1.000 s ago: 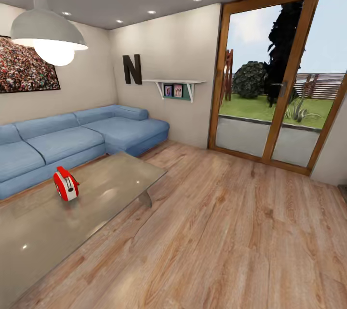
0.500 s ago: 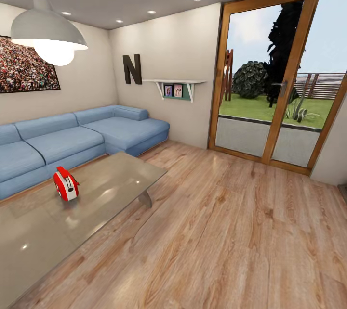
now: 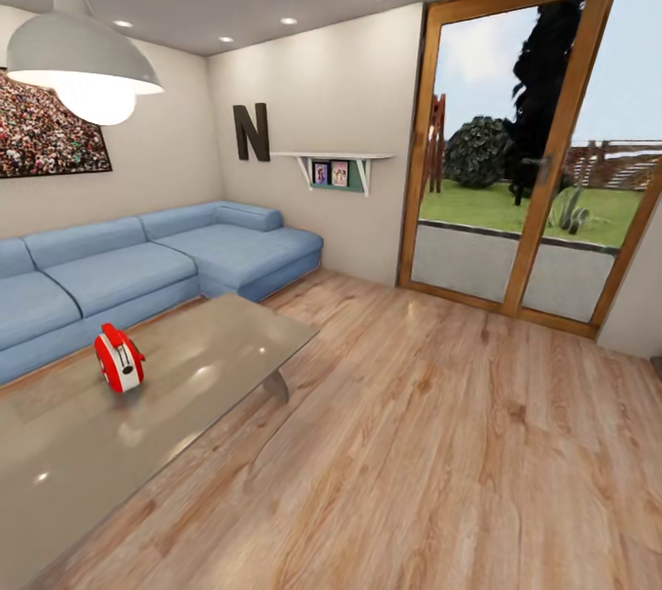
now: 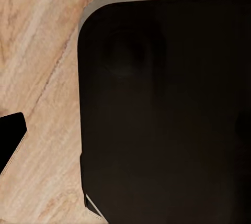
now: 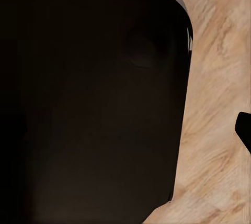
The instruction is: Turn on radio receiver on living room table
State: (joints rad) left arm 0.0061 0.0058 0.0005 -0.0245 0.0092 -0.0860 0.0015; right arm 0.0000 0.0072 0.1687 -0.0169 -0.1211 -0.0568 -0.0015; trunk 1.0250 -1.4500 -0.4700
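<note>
In both wrist views a large black rounded panel of the robot's own body (image 4: 162,109) is seen close up above the wood plank floor (image 4: 42,67), which suggests that both arms are hung low beside the body; a small dark part is cut off at the edge of each wrist picture, and whether either gripper is open or closed cannot be told. In the head view, no arm is seen over the scene. Nearest to the camera, the glossy grey-brown table (image 3: 184,388) is stretched from the lower left toward the middle of the room, with 1 leg visible under its far corner. The radio receiver (image 3: 119,358) is stood upright on the table, toward the table's sofa side, with its red body and white bands reflected faintly in the top. Just behind the table, the blue L-shaped sofa (image 3: 138,264) is set against the beige walls. Above the sofa, the crowd picture (image 3: 46,130) is hung, and the white dome pendant lamp (image 3: 78,57) is lit in front of it. Farther along the wall beyond the table, a dark letter N (image 3: 251,131) and a small shelf (image 3: 333,164) holding 2 framed photos are mounted. To the right of the shelf, a wood-framed glass door (image 3: 533,158) is shown, with lawn and shrubs outside.
</note>
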